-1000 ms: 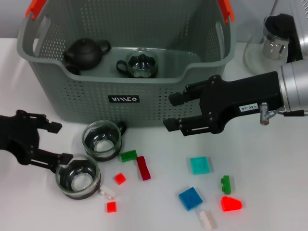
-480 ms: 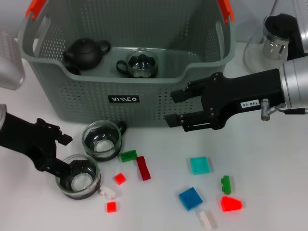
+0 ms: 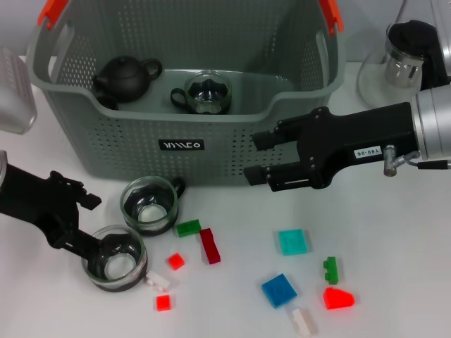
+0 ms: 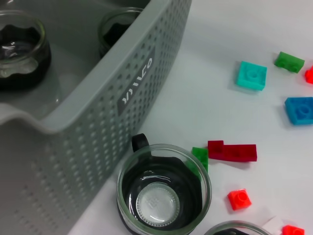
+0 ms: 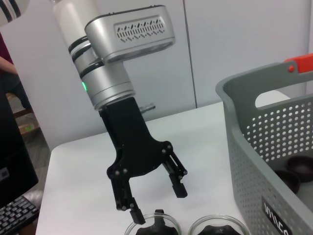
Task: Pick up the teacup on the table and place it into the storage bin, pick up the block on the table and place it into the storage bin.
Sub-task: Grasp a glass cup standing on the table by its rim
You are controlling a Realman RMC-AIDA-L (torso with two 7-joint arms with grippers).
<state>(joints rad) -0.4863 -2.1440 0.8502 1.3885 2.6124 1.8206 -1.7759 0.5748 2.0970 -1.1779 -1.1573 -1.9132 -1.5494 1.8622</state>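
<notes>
Two glass teacups stand on the table (image 3: pixel 394 232) in front of the bin (image 3: pixel 190 134). The near cup (image 3: pixel 115 258) sits at about seven o'clock in the head view; the far cup (image 3: pixel 150 205) is just beside it at its one o'clock, handle turned toward the bin wall, close below the black label (image 3: pixel 182 145). The left gripper (image 3: pixel 88 224) is at the near cup: its fingers are apart, the lower one reaching the cup's rim at the cup's ten o'clock, the upper one free above it. The right wrist view shows the same gripper (image 5: pixel 156 203) from the front, spread open over the two cups.

Blocks lie loose on the table from seven to four o'clock: a green block (image 3: pixel 187 228) touching a dark red block (image 3: pixel 209 246), a small red block (image 3: pixel 175 261), a white block (image 3: pixel 157 281), another red one (image 3: pixel 163 303), a teal block (image 3: pixel 292 241), a blue block (image 3: pixel 280 290), a small green piece (image 3: pixel 330 270), a red wedge (image 3: pixel 338 298) and a second white block (image 3: pixel 304 321).

Inside the bin sit a black teapot (image 3: pixel 125 77) and a third glass cup (image 3: pixel 207 92). Orange handle pieces (image 3: pixel 51 12) cap its upper corners.

The right gripper (image 3: pixel 264 158) hangs at three o'clock, fingers apart and empty, beside the bin's front corner. A glass pitcher (image 3: pixel 402 63) stands at two o'clock.
</notes>
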